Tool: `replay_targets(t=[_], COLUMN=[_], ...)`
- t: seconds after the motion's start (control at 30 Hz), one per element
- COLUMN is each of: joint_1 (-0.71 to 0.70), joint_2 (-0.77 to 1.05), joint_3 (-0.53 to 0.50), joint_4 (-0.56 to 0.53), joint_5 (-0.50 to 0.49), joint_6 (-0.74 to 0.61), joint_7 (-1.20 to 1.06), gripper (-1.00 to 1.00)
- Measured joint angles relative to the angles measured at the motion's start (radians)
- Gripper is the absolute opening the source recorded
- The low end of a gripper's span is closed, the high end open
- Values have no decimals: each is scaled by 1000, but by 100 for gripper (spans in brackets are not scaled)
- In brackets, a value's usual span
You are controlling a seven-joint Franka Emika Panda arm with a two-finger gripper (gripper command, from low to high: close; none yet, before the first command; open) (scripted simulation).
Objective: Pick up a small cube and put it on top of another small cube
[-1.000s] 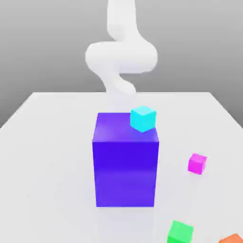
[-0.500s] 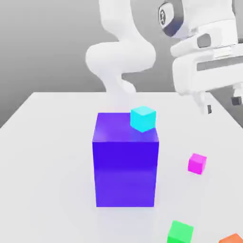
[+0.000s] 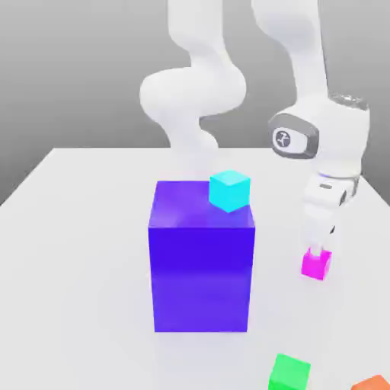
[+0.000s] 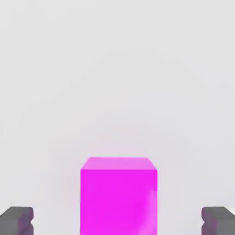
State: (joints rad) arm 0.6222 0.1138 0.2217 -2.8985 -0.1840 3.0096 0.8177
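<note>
1. Straddling a small solid magenta cube (image 4: 119, 202) with the white end effector (image 4: 118, 221) wide open.
2. Set toward the bench's (image 3: 84, 266) edge on the exterior view's right, beyond a small solid green cube (image 3: 289, 375).

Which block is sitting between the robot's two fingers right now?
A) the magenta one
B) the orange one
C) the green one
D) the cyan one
A: in the hand view the magenta block sits between the open fingers, with a gap on each side.
</note>
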Motion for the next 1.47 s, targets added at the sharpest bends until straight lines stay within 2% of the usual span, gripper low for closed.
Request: replay_targets(t=[0.1, 0.13, 0.33, 0.4, 0.53, 0.63, 0.77, 0.87, 1.2, 1.33, 1.37, 1.47], joint_1=[135, 167, 184, 157, 73, 109, 170, 32, -194, -229, -233, -233], joint_2=[107, 137, 152, 119, -14, -118, -100, -60, 89, 215, 242, 242], joint_3=[-155, -189, -207, -178, -55, -50, -154, -233, -342, -333, -329, -329], joint_4=[22, 28, 31, 24, -5, -22, 80, 181, 526, 563, 566, 566], joint_5=[-82, -96, -104, -89, 65, 178, 169, 171, 229, 263, 270, 270], joint_6=[86, 112, 125, 98, -8, -93, -178, -239, -437, -350, -326, -326], joint_7=[64, 77, 85, 71, -45, -127, -211, -297, -624, -673, -678, -678], gripper=[0, -100, -100, -100, -100, -100, -100, -100, -100, -100, 100, 100])
